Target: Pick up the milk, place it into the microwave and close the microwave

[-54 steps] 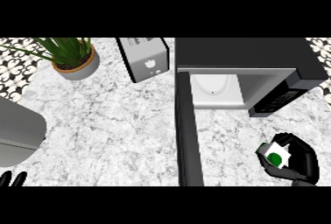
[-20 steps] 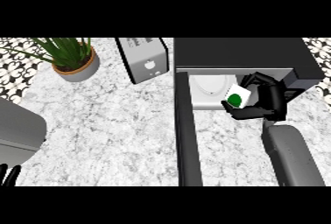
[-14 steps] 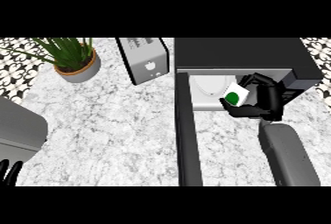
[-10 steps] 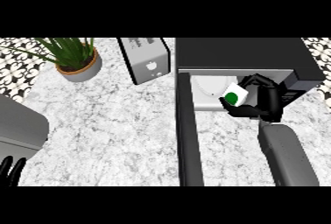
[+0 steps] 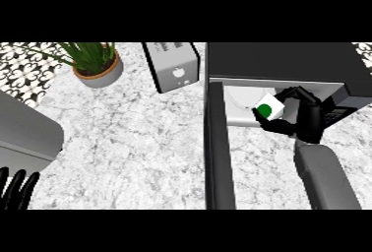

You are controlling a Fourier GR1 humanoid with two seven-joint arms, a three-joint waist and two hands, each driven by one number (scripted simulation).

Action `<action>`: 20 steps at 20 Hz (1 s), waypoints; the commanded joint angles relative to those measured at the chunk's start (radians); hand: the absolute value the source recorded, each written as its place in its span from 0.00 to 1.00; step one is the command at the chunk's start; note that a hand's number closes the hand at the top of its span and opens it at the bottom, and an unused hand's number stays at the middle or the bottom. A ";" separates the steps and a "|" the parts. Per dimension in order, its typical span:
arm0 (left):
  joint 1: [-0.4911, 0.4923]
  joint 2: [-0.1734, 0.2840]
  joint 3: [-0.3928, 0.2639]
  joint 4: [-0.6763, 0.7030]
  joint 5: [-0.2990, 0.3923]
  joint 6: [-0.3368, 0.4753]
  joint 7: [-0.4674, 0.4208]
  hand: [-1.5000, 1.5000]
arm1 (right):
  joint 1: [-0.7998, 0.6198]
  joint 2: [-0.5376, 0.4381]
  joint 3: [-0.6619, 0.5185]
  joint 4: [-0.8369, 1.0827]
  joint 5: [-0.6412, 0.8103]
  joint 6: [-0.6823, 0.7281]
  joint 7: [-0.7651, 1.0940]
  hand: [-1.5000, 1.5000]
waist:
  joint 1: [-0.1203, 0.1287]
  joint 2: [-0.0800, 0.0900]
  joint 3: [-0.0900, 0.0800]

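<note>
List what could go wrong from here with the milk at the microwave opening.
1. The white milk carton with the green dot is only at the mouth of the black microwave, with the right hand curled round it; released now, it might tip or sit too near the front.
2. The open black microwave door stands beside the right forearm; closing it before the arm is out could trap it.
3. A carton near the front could block the door.

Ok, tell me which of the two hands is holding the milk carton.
The right hand, at the microwave opening, its fingers curled round the milk carton. The left hand rests open at the lower left edge, holding nothing.
</note>
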 commanded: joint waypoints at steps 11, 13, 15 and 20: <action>-0.074 0.030 -0.006 0.003 -0.064 0.006 0.017 0.00 | -0.108 -0.053 -0.068 0.143 0.143 -0.311 0.050 0.00 | 0.120 0.084 -0.012; -0.080 0.026 -0.014 0.003 -0.081 0.017 0.027 0.00 | -0.114 -0.053 -0.074 0.141 0.164 -0.335 0.049 0.00 | 0.125 0.082 -0.011; -0.090 0.031 -0.017 0.017 -0.080 0.006 0.019 0.00 | -0.106 -0.020 -0.073 0.142 0.176 -0.357 0.040 0.00 | 0.139 0.085 -0.012; -0.106 0.032 -0.044 0.017 -0.101 0.004 0.033 0.00 | -0.067 -0.010 -0.072 0.147 0.183 -0.301 0.060 0.00 | 0.147 0.088 -0.010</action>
